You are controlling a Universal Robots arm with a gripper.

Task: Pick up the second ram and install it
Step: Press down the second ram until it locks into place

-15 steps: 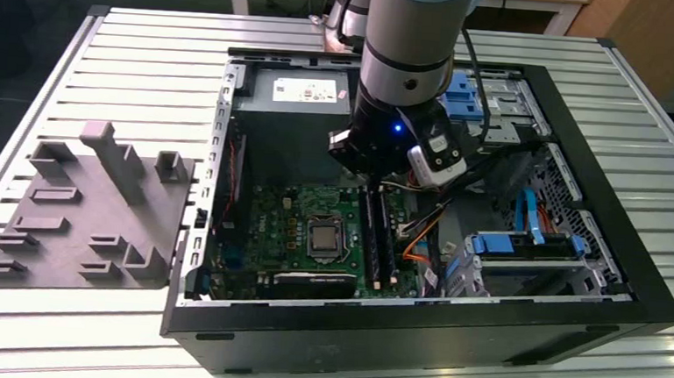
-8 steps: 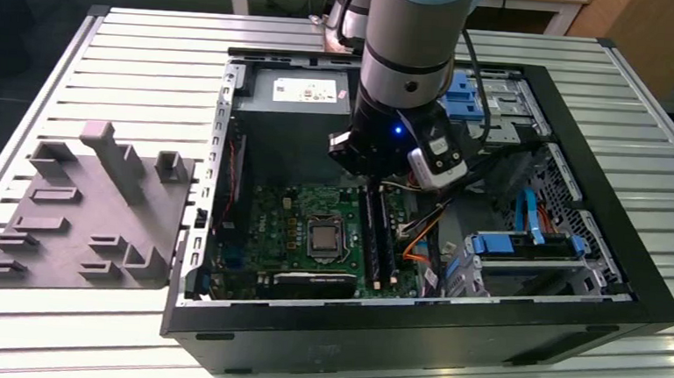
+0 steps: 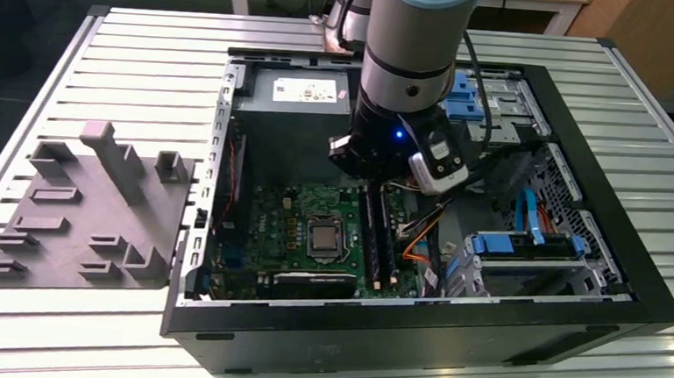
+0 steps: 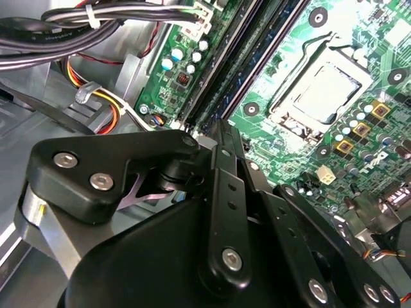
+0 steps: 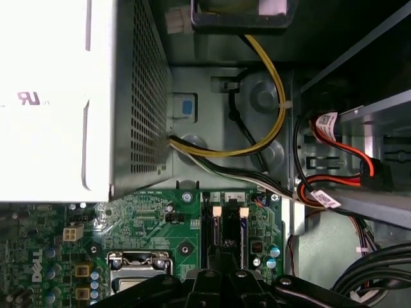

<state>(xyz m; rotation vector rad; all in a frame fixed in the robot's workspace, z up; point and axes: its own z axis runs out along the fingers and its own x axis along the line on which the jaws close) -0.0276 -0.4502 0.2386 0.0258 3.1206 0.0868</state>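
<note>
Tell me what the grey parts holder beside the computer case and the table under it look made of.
Parts holder: likely matte moulded or printed plastic; uniform dull grey, blocky slots and posts, no glare. Table: probably bare aluminium slats; pale, ribbed, with soft reflections between the grooves.

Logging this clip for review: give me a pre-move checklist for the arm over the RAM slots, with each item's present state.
1. Gripper is inside the open computer case, over the motherboard: ok.
2. Gripper lines up with the RAM slots in both wrist views: ok.
3. RAM stick held between the fingers: no, they are shut on nothing.
4. Stick seated fully in its slot: cannot tell.
5. Orange and black cables lie beside the slots, not across them: ok.
6. Grey fixture on the table looks vacated, no stick visible: ok.
</note>
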